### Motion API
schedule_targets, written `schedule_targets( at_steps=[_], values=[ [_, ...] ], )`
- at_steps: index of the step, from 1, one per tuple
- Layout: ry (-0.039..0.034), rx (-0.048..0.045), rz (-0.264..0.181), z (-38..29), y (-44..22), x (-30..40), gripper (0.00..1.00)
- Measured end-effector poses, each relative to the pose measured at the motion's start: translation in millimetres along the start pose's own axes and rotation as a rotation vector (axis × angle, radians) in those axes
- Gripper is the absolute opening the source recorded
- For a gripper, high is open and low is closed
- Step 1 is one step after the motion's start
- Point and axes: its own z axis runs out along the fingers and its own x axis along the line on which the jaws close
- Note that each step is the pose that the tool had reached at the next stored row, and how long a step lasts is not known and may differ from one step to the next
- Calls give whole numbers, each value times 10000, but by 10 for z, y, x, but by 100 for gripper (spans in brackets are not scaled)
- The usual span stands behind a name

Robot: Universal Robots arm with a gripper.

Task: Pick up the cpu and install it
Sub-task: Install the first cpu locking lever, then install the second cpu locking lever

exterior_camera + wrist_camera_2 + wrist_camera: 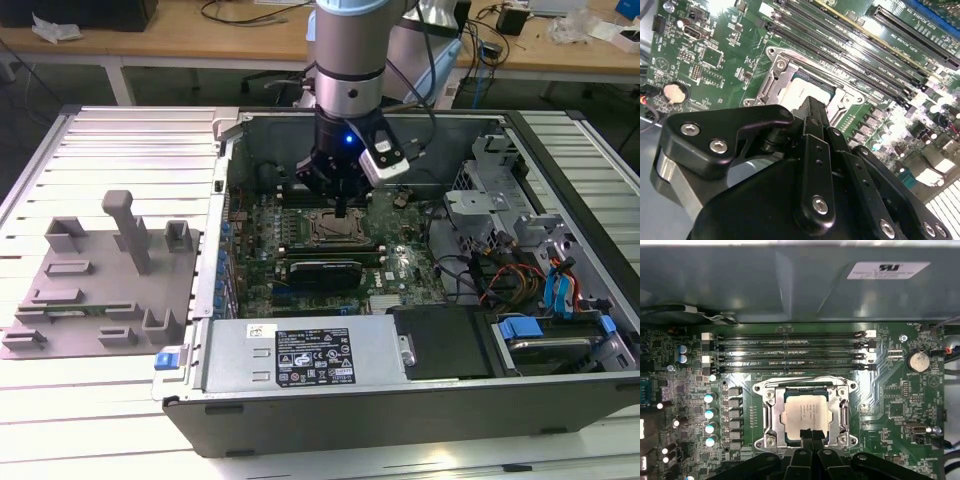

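Observation:
The cpu (805, 410), a pale silver square chip, lies flat inside the metal-framed socket (771, 412) on the green motherboard. My gripper (811, 434) is shut, its two black fingers pressed together with their tips at the chip's near edge. Whether the tips touch the chip I cannot tell. In the second wrist view the cpu (799, 92) shows just past the fingertips (813, 105), with the gripper body hiding part of the socket (771, 75). In the exterior view the gripper (343, 212) hangs straight down over the socket (336, 231) inside the open computer case.
Memory slots (790, 350) run beside the socket, with capacitors (710, 412) on another side. The case wall (225, 170), power supply (305, 355), drive cage (485, 190) and cables (510, 280) surround the board. A grey fixture tray (100, 275) lies at the exterior view's left.

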Motion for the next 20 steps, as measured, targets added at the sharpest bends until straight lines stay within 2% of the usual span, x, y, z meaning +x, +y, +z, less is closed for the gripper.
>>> schedule_targets(
  at_steps=[2,14,17,20],
  values=[
    [1,1,0,-67,-1,-3,11],
    [1,2,1,-80,-4,-3,11],
    [1,1,0,-79,-20,-4,11],
    [0,0,0,-78,-76,-6,11]
  ],
)
